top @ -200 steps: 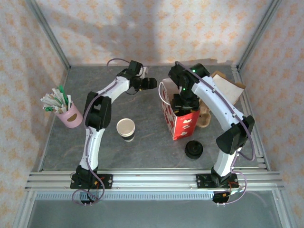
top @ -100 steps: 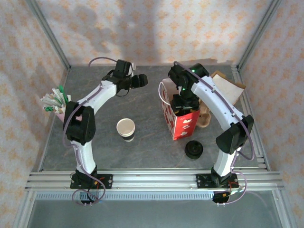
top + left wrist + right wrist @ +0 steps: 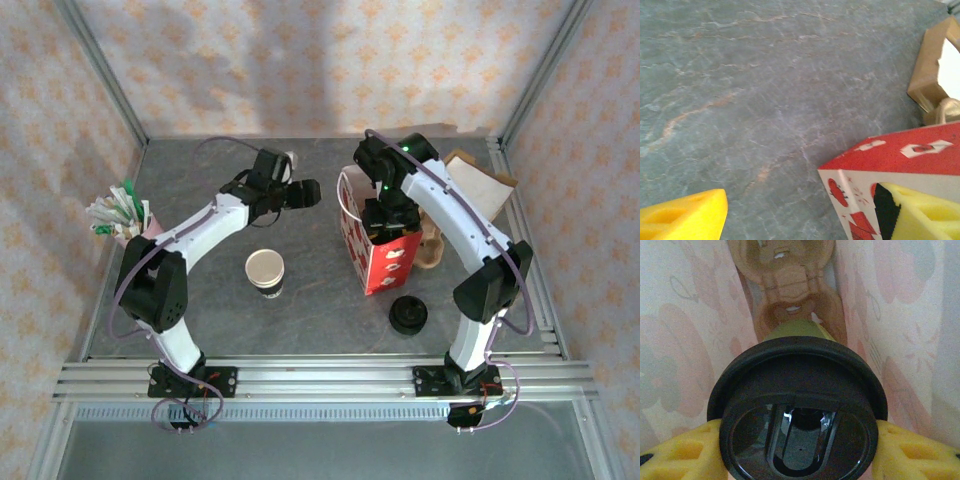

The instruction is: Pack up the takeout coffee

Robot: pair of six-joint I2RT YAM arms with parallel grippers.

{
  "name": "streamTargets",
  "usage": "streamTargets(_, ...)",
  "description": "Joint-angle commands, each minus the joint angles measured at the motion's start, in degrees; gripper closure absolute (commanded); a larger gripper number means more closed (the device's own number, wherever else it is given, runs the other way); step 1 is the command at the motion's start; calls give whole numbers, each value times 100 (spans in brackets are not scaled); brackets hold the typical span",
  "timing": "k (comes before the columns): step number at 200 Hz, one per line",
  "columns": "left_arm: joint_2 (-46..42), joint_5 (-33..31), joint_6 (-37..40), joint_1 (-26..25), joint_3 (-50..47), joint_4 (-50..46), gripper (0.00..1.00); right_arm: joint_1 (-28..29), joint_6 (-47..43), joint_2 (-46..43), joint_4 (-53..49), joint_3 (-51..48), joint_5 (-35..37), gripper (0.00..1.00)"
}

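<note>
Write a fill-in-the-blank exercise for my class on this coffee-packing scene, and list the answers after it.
1. The right gripper is shut on the takeout coffee, whose lid is ____ in colour.
2. The coffee is held inside a paper bag whose outside is mostly ____.
3. The paper cup standing on the table between the arms has no ____.
4. The left gripper, beside the bag, has its jaws ____.

Missing words: black; red; lid; open.

takeout coffee (image 3: 799, 405) inside the bag (image 3: 385, 262); lidless cup (image 3: 265, 268) left, lid stack (image 3: 408, 315) in front
</note>
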Motion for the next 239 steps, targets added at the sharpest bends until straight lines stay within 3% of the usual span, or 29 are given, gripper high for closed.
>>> streamTargets(1, -133, -239, -40, -186, -81, 34, 22, -39, -111, 108, -889, -60, 208, 45)
streamTargets(86, -171, -71, -189, -524, -232, 107, 22, -38, -158, 122, -693, -291, 204, 46)
streamTargets(239, -23, -269, -126, -530, 2, -95, 22, -39, -283, 1, -268, -693, 216, 46)
